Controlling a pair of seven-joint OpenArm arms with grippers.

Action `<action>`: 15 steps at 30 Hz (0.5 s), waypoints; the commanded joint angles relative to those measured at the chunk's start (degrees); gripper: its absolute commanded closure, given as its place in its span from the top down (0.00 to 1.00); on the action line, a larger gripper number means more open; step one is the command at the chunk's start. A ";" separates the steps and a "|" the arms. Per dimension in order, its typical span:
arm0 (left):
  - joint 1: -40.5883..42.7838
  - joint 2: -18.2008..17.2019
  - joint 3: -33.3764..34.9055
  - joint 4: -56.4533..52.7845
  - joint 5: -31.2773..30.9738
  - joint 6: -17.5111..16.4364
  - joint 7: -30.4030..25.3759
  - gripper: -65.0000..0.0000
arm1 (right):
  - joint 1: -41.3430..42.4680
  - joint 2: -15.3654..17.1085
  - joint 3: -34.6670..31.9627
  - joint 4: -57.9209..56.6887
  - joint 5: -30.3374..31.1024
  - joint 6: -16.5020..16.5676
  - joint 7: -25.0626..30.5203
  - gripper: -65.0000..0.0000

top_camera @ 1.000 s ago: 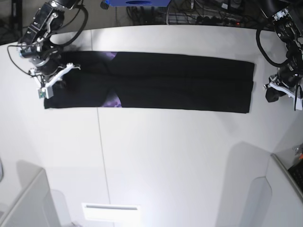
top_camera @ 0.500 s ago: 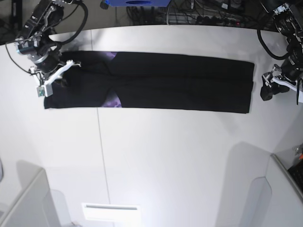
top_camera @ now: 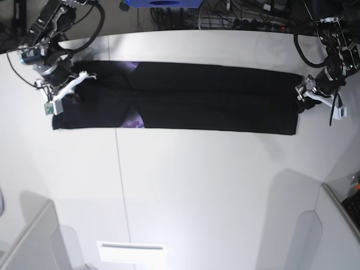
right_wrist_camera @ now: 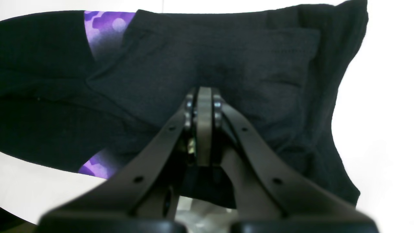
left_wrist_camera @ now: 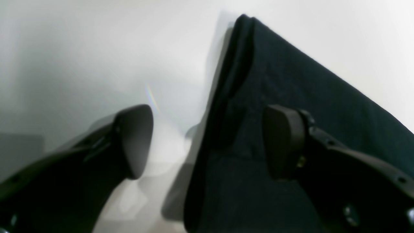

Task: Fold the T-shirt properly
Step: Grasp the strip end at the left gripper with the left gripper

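Note:
The black T-shirt (top_camera: 214, 98) lies folded into a long band across the white table (top_camera: 197, 185), with purple print (top_camera: 135, 120) showing at its folds. My right gripper (top_camera: 66, 93) is at the shirt's left end in the base view. In the right wrist view it (right_wrist_camera: 204, 97) is shut, its tips empty above the black fabric (right_wrist_camera: 258, 64) near purple patches (right_wrist_camera: 106, 29). My left gripper (top_camera: 304, 95) is at the shirt's right end. In the left wrist view it (left_wrist_camera: 207, 142) is open, straddling the shirt's folded edge (left_wrist_camera: 233, 81), one finger (left_wrist_camera: 281, 142) over the cloth.
A table seam (top_camera: 119, 185) runs front to back. Cables and a blue object (top_camera: 163, 3) lie behind the far edge. Grey housings stand at the front left (top_camera: 34, 242) and front right (top_camera: 315, 225). A white label (top_camera: 132, 252) sits at the front.
My left arm has moved in from the table's right side to the shirt's right end, its gripper now over the edge. My right gripper shifted slightly towards the back, still shut.

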 commanded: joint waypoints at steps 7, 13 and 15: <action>-1.94 -1.11 3.48 -1.85 -0.85 -0.10 -0.63 0.76 | 0.37 0.57 0.01 1.15 1.01 0.11 1.31 0.00; -1.86 -1.20 3.48 -2.46 -0.85 -0.10 -0.63 0.35 | 0.37 0.65 0.01 1.15 1.01 0.11 1.40 0.00; -1.86 -1.20 3.48 -2.46 -0.85 -0.10 -0.63 0.23 | 0.37 0.57 0.01 1.15 1.01 0.11 1.40 0.00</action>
